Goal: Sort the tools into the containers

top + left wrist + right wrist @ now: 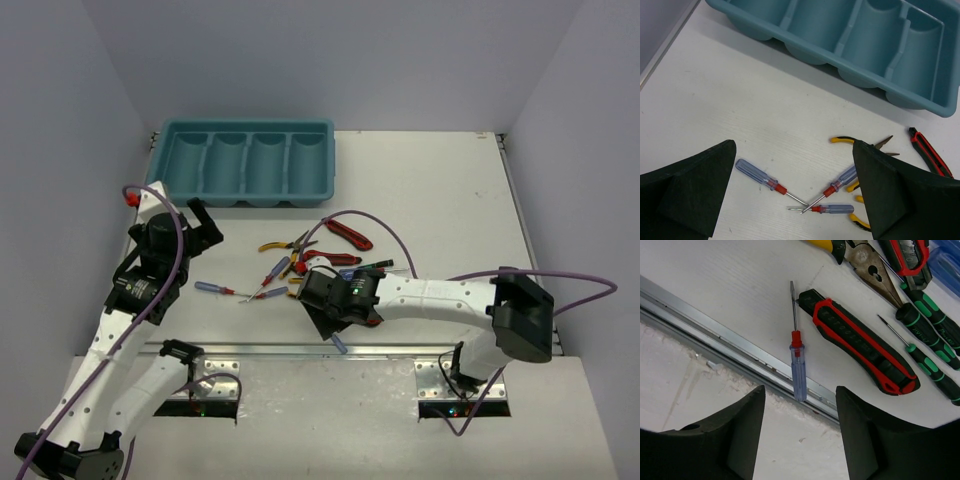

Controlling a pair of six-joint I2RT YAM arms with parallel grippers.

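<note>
Left claw (pixel 205 224): spread, holding nothing, left of centre in the top view. Tray (pixel 160 150): upper left, four long compartments side by side, no tool showing in any. Three blue-handled screwdrivers (pixel 757 175): on the table at the lower middle of the left wrist view, tips meeting, ahead of the left claw and between its fingers. Pliers (pixel 842 140): yellow handles, half hidden behind the right-hand finger in that view. Knives (pixel 348 233) and thin green-and-black screwdrivers (pixel 935 372): heaped at the centre of the top view, partly covered by the right arm, so the count is uncertain. Right claw (pixel 800 392): spread, empty. Lone screwdriver (pixel 798 367): lower centre of the top view, straight ahead of the right claw. Its long axis runs up the wrist frame in line with the gap, with the handle end nearest, lying across the metal rail (pixel 715 322), and the blade pointing away. The right arm is much the nearer, so this is the likely next pick. Tools at the upper right of the right wrist frame are cut off.
</note>
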